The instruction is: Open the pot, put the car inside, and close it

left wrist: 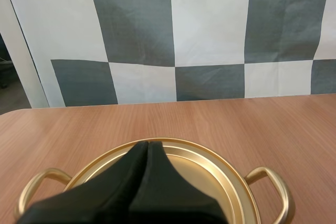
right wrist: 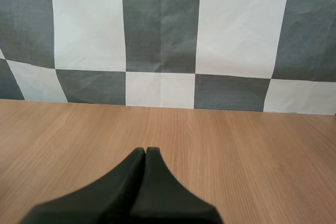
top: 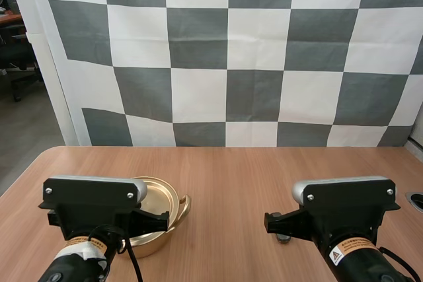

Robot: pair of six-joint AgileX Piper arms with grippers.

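Pot: round golden metal pot (top: 160,201) at seven o'clock, plain shiny gold.
Table: wooden tabletop (top: 231,183), light brown, streaked grain.
Grippers: left gripper (left wrist: 147,148), right gripper (right wrist: 145,153), matte black.

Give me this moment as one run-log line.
left gripper: shut, above pot | right gripper: shut, above table

The left arm (top: 92,206) hides the left side of the pot (top: 163,201), the left gripper (left wrist: 147,144) covers the middle of its top, and a small grey thing (top: 283,236) half under the right arm (top: 344,212) is too small to name.
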